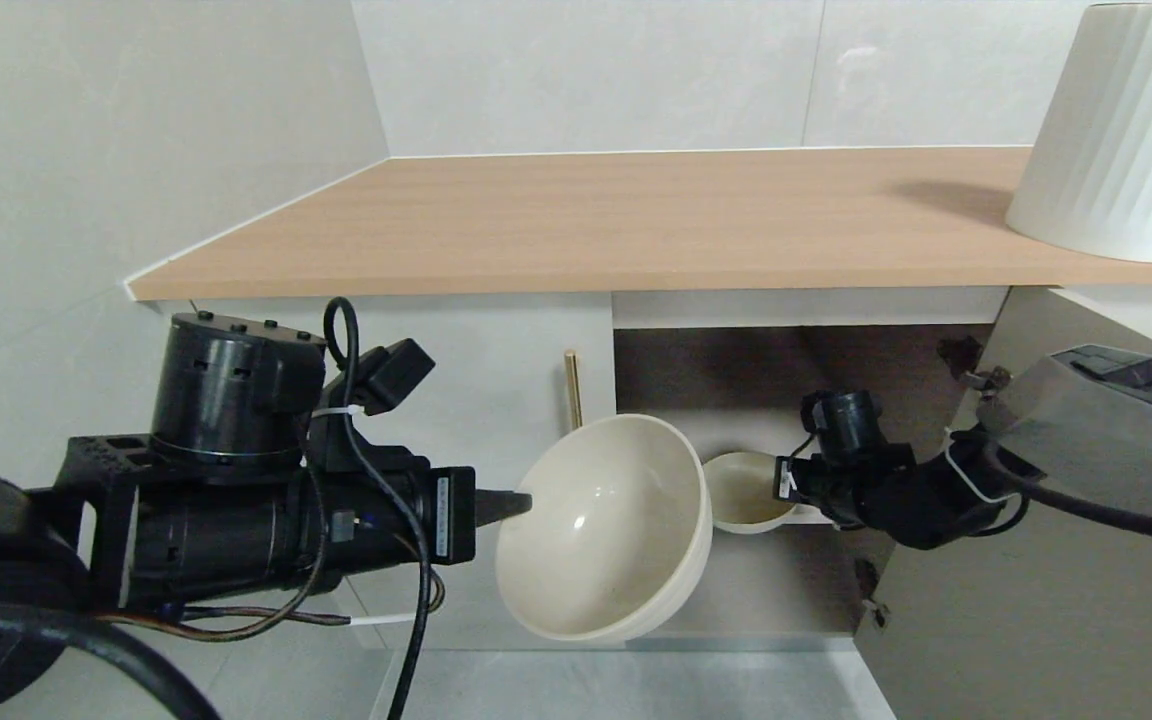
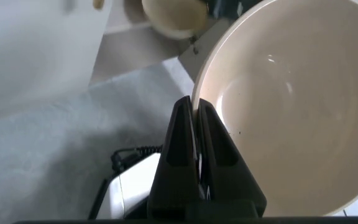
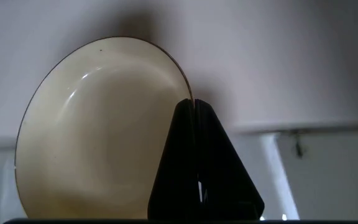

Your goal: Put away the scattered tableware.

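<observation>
The left gripper [image 1: 521, 503] pinches the large bowl [image 1: 606, 530] by its nine-o'clock rim before the cabinet [image 1: 796, 360], while at three o'clock the right gripper [image 1: 786, 490] clamps the small bowl [image 1: 741, 490] inside, likely for shelving.

Glazed bowls, matt wood
We see a large cream ceramic-looking bowl [image 1: 604, 530] and a smaller cream bowl [image 1: 741, 495], both smooth and glossy; the light wood-grain bench [image 1: 586, 220] looks matt, the gold cabinet handle [image 1: 571, 388] polished metal, the black fingers [image 2: 180, 144] matt plastic.

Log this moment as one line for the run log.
left gripper: shut on large bowl rim | right gripper: shut on small bowl rim, at open cabinet | status: neither bowl released
</observation>
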Controlling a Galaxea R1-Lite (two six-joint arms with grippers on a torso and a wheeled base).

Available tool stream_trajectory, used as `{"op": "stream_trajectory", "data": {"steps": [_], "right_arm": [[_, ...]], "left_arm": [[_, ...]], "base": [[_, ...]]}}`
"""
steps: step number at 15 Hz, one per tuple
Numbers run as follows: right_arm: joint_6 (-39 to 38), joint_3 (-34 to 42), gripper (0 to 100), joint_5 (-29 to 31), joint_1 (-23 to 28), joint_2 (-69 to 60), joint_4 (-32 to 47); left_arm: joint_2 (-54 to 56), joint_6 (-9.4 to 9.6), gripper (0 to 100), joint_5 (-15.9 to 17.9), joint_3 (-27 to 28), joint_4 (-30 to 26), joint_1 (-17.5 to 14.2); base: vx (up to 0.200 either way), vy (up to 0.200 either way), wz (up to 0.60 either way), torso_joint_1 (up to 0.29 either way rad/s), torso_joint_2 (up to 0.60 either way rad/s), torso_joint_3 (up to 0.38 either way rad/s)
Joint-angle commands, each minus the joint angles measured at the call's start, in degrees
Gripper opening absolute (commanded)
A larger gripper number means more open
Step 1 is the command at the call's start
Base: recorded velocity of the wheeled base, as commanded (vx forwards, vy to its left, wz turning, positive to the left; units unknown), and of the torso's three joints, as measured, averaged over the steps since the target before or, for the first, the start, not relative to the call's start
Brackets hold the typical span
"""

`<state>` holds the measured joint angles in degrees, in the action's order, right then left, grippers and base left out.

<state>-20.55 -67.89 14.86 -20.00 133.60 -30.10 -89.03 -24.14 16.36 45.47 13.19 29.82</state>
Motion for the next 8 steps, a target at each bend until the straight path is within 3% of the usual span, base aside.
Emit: {"op": "stream_trajectory", "data": {"steps": [1,8], "right_arm": [[0.0,-3.1,0,1.9,0.7,4.9,-0.5],[-0.1,-9.5,0,5.5,2.5,9.6,-0.6]], "left_arm": [[-1.3,-0.03,0,0.0,0.1,0.0,0.2],[-2.9,1.81,0,-3.0,0.0,-0.1,1.3]], "base": [[0.000,0.000,0.00,0.000,0.00,0.000],[0.000,0.000,0.00,0.000,0.00,0.000]]}}
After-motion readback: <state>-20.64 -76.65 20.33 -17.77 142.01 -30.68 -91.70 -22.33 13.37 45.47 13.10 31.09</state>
